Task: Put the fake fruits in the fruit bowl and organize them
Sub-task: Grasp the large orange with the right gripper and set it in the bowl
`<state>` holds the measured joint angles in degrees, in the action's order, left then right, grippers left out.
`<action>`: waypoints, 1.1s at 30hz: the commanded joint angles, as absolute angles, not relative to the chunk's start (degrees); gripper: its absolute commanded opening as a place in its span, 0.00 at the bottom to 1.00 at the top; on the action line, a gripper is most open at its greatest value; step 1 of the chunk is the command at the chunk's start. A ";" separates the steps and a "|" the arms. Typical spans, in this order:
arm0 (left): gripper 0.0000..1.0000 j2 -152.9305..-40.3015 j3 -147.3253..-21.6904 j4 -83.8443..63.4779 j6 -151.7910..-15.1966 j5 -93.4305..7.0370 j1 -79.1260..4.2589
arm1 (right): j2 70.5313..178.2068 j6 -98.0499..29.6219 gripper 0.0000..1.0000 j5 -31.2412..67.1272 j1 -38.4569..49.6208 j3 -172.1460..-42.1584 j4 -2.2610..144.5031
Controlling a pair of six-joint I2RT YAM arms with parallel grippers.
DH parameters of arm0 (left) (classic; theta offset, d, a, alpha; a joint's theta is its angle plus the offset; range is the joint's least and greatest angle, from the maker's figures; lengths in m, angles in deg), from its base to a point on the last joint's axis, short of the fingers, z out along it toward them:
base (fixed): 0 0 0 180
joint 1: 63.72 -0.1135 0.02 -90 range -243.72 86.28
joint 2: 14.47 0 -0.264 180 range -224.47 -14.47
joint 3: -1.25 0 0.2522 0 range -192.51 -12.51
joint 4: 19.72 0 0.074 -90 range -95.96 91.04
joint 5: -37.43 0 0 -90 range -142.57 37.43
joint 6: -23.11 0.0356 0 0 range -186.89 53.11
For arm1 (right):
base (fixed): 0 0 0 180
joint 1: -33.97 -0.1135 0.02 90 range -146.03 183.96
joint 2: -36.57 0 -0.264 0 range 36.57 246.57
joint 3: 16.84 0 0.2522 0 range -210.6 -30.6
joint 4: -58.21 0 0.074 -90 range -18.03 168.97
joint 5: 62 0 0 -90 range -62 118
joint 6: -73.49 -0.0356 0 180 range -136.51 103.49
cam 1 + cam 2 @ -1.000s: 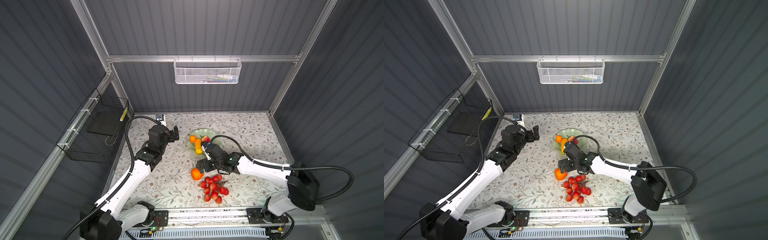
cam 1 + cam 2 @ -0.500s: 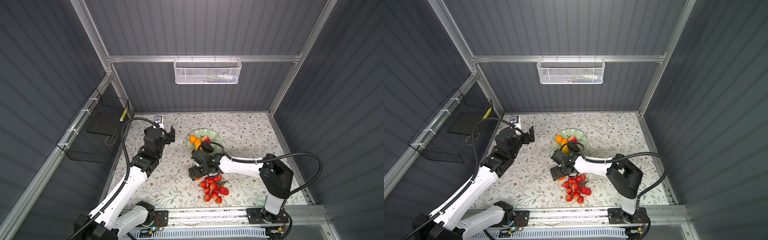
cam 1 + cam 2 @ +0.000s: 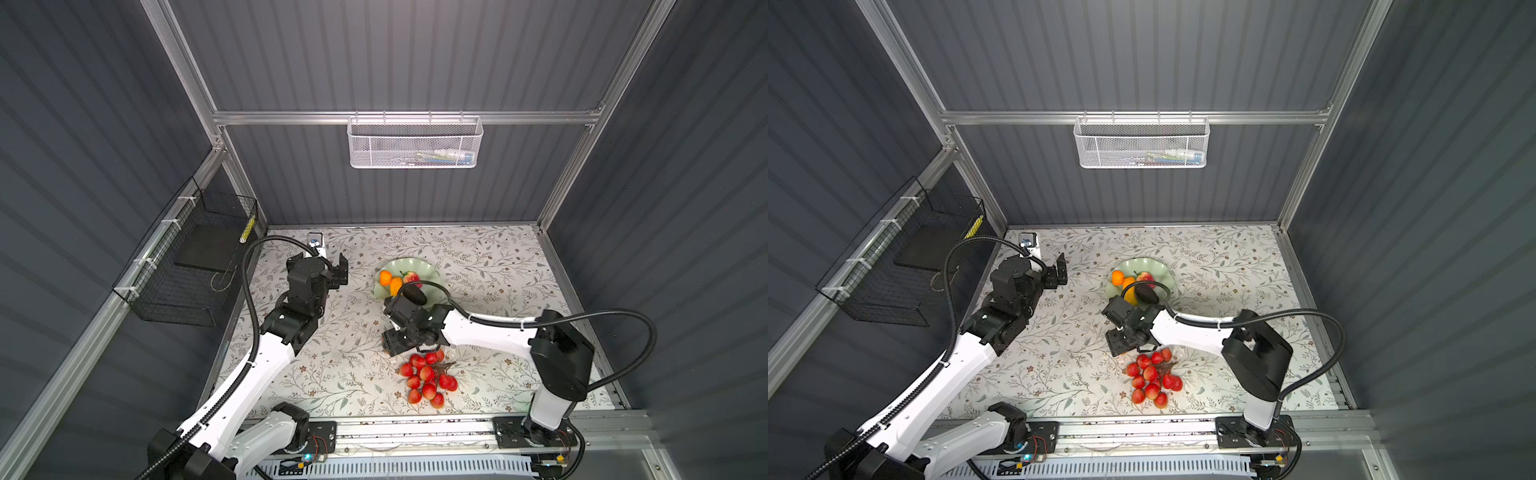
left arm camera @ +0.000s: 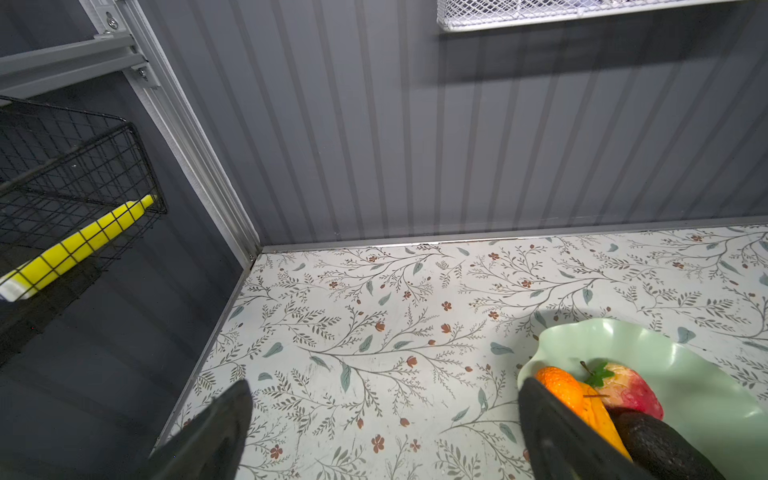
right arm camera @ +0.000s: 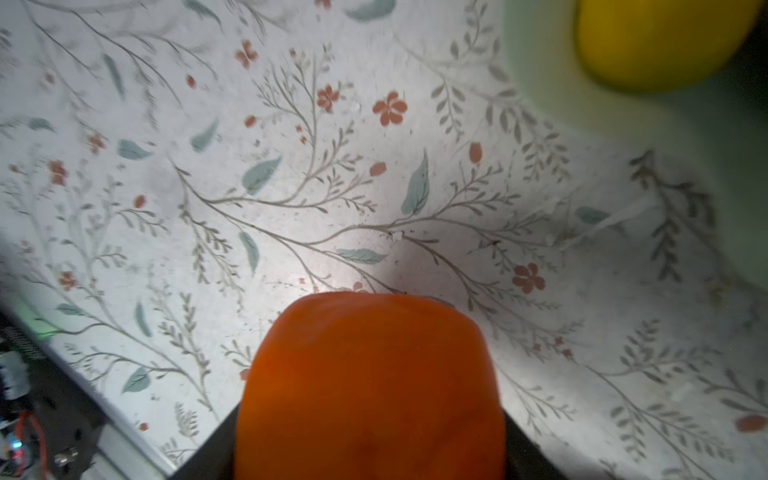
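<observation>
Since a second ago the right end effector [image 3: 393, 343] has closed in over the large round orange fake fruit [image 5: 370, 386] and grips it over the floral-patterned worktop [image 3: 498, 274], near the pale green scalloped fruit bowl [image 3: 415, 262]. The left end effector [image 4: 386, 388] has stayed nearly still, held up on the left side, jaws wide apart. The bowl holds a small orange [image 3: 385, 277], a yellow elongated fruit [image 3: 395, 286], a red-and-yellow apple-like fruit [image 3: 411, 277] and a dark oval avocado-like fruit [image 3: 414, 296]. A bunch of small red fruits on a brown stem [image 3: 424, 378] lies on the worktop.
</observation>
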<state>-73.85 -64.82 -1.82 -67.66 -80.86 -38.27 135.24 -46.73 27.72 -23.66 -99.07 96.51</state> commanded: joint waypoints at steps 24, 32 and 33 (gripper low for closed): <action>1.00 -75.12 -65.68 0.36 -67.43 -77.81 -38.42 | 158.93 -28.36 0.65 34.73 -1.47 -135.05 98.19; 1.00 -75.37 -65.75 0.30 -67.41 -77.44 -38.41 | 164.23 -29.12 0.75 33.62 -1.51 -137.74 99.56; 1.00 -75.38 -65.72 0.36 -67.41 -77.40 -38.45 | 164.42 -29.16 0.76 33.54 -1.46 -138.11 99.94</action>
